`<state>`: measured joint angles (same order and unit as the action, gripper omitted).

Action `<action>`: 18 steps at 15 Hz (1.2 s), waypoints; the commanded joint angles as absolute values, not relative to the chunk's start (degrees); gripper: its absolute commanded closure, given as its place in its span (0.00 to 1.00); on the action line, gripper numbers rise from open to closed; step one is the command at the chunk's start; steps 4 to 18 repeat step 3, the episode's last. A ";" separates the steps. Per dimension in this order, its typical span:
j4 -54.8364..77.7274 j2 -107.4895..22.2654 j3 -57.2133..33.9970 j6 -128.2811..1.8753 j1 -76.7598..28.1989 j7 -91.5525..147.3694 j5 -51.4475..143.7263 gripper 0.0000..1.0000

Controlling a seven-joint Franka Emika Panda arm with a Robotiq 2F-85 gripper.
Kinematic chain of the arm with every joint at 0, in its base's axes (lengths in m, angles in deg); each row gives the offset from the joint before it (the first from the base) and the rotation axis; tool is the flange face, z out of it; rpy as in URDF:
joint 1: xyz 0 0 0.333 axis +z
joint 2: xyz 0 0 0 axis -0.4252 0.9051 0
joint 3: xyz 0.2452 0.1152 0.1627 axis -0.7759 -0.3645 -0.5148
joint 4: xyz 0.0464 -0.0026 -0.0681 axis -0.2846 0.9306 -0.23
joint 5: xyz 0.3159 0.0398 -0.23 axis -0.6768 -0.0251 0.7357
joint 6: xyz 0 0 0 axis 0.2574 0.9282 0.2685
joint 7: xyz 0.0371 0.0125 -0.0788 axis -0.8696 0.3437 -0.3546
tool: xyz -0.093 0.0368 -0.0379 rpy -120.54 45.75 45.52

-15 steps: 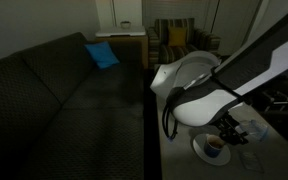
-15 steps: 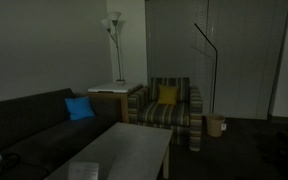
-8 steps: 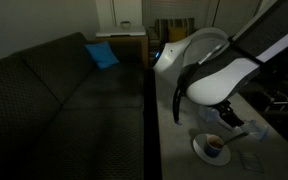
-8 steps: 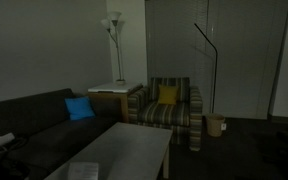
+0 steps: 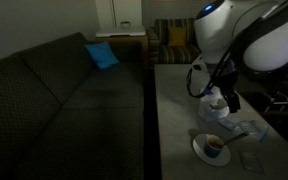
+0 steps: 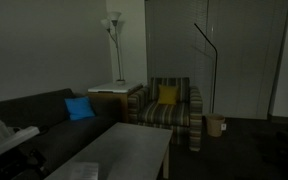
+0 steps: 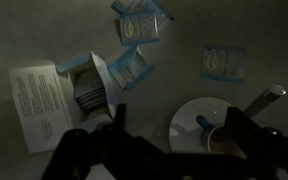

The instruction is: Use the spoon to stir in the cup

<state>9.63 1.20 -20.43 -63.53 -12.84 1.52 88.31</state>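
Gripper [image 7: 174,114], jaws wide apart and empty, above table near cup [image 5: 215,148] on white saucer [image 7: 191,118].

Wrist view: cup [image 7: 216,141] partly hidden behind one tool [image 7: 174,116] finger, saucer [image 7: 190,114] partly hidden behind tool, packets [image 7: 224,62] beyond tool w/ print too small to read.

Exterior view over the table [image 5: 179,130]: set high at the near end and fairly close, looking down its length to the far wall. The sofa [image 5: 64,90] is on the left, the robot arm [image 5: 264,35] on the right.
Exterior view toward the armchair [image 6: 171,105]: set lower and further back, facing the far wall.
Shared by both exterior views: sofa, blue cushion [image 5: 101,55], armchair, table.
Wrist view: straight down, close over the table and saucer [image 7: 189,115].
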 commanded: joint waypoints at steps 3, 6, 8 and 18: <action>16.05 -2.89 -20.50 -68.36 -15.12 0.28 87.93 0.00; 16.05 -2.89 -20.50 -68.36 -15.12 0.28 87.93 0.00; 16.05 -2.89 -20.50 -68.36 -15.12 0.28 87.93 0.00; 16.05 -2.89 -20.50 -68.36 -15.12 0.28 87.93 0.00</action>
